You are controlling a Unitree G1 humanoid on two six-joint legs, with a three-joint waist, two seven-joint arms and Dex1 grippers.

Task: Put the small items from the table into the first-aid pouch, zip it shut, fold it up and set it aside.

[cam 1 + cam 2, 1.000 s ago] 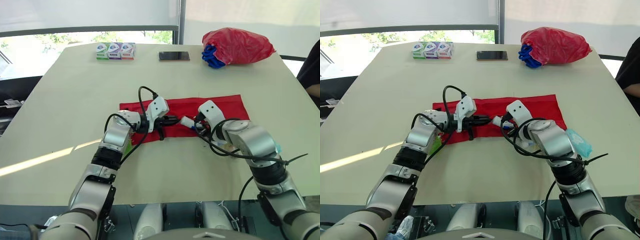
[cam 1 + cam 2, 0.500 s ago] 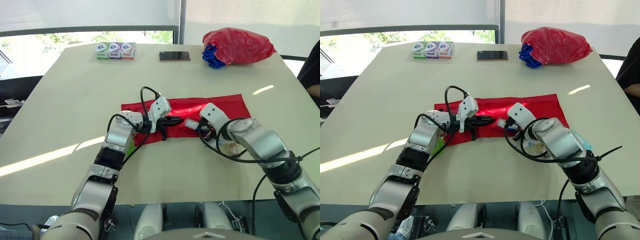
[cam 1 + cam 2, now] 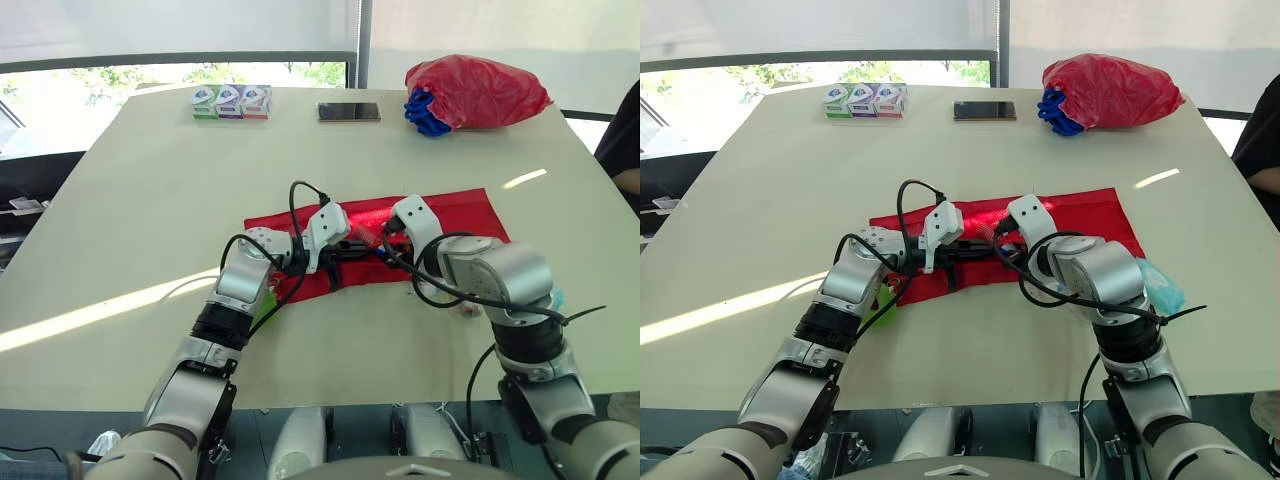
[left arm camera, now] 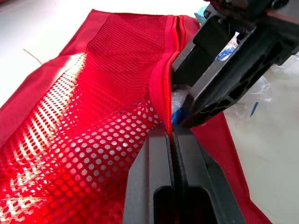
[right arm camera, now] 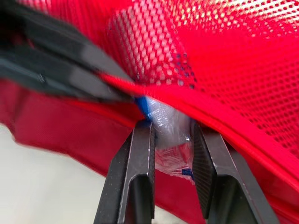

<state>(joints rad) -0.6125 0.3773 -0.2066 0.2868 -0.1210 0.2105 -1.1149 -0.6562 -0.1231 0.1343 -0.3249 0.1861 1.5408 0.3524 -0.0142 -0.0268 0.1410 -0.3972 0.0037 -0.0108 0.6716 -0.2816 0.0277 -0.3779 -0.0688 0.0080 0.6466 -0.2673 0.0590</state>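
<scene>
The red first-aid pouch [image 3: 455, 212] lies unfolded across the middle of the table. My left gripper [image 4: 171, 133] is shut on the zipper edge of its mesh pocket [image 4: 117, 107] and holds that edge raised. My right gripper [image 5: 172, 133] is shut on a small clear packet [image 5: 171, 122] with blue and red print. The packet's front end sits under the lifted mesh edge, at the pocket's mouth. In the head views the two grippers meet tip to tip over the pouch's middle, left gripper [image 3: 343, 247] and right gripper [image 3: 376, 243].
A teal packet [image 3: 1161, 290] and a clear packet [image 3: 466, 302] lie by my right forearm, a green item [image 3: 883, 299] by my left. At the far edge are three small boxes [image 3: 230, 102], a phone [image 3: 348, 112] and a red bag [image 3: 478, 90]. A person's arm [image 3: 625, 150] shows at the right.
My right gripper has carried the packet leftwards and pushed its end under the mesh edge. My left gripper has shifted slightly right, still holding that edge.
</scene>
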